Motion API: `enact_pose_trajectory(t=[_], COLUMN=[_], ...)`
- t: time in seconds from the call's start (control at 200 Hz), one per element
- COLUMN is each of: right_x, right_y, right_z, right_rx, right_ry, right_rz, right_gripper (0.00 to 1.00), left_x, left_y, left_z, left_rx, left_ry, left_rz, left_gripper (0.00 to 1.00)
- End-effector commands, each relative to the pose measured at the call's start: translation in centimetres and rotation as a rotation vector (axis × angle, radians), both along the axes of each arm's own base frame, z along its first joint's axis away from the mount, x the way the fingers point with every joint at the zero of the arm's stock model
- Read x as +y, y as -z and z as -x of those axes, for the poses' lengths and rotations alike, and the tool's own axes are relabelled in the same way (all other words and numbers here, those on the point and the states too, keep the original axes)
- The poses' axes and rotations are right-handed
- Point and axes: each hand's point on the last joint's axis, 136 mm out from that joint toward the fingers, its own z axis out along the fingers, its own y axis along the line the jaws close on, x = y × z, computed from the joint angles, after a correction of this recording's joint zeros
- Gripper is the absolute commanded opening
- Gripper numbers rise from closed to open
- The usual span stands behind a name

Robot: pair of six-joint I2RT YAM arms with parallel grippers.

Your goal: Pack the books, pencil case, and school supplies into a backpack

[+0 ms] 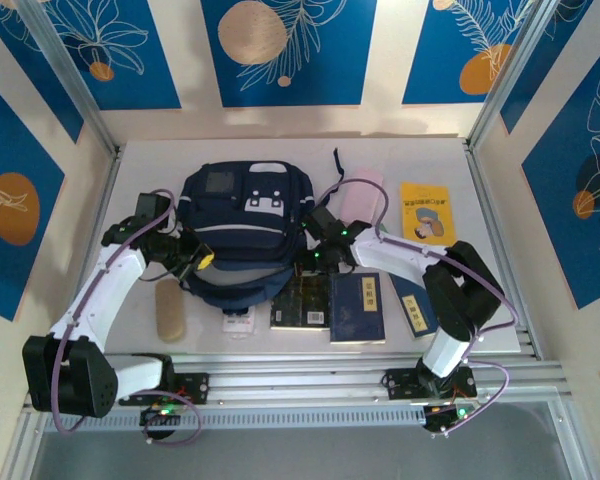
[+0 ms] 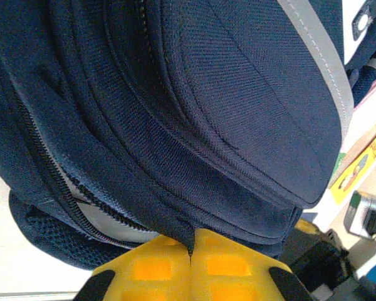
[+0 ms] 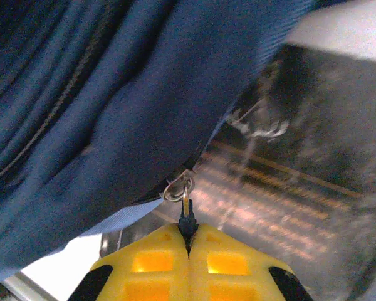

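One navy backpack (image 1: 242, 225) on the table (image 1: 150, 170), my left gripper (image 2: 190, 248) pinches its cloth, fingers (image 2: 156, 269) pressed together, my right gripper (image 3: 188, 237) pinches its zipper pull (image 3: 187, 219), books (image 1: 358, 308) just beside its near edge, pink pencil case (image 1: 362, 198) by its right side.

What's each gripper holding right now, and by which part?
Left gripper pinches a fabric edge of the backpack beside its zipper; right gripper pinches the backpack's black zipper pull.

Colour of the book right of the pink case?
The flat rectangular book is yellow; top external view.
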Motion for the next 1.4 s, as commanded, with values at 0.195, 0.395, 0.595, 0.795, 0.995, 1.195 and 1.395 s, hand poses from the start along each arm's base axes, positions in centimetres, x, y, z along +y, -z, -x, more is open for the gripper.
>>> enact_pose_trajectory(t=[0.195,0.395,0.595,0.795,0.995,1.195,1.395], right_x=[-3.4,-4.7,-2.9,-0.8,-0.9,-3.7,-8.6], right_y=[1.3,2.8,2.0,-0.1,-0.6,-2.0,-6.5], right_z=[-6.7,-10.3,-13.2,-15.3,-16.7,-15.6,-13.8], right_rx=[0.002,0.012,0.002,-0.034,-0.036,-0.095,-0.241], right_ry=[0.21,0.283,0.218,0.139,0.138,0.225,0.373], right_rz=[0.024,0.044,-0.036,-0.097,-0.063,0.119,0.376], right_gripper=[0.0,0.01,0.06,0.12,0.37,0.71,0.74], left_x=[-0.2,-0.4,-1.0,-2.0,-3.4,-4.7,-5.3], left_y=[-3.9,-4.8,-4.9,-5.7,-5.7,-4.9,-5.0], left_z=[-1.3,-1.0,-0.9,-1.2,-2.2,-4.8,-6.4], left_rx=[-0.119,-0.133,-0.13,-0.158,-0.179,-0.181,-0.191], left_ry=[0.015,0.003,0.006,0.032,0.047,-0.008,-0.023], left_rz=[0.04,0.064,0.098,0.117,0.119,0.149,0.145], left_gripper=[0.0,0.0,0.0,0.0,0.0,0.0,0.0])
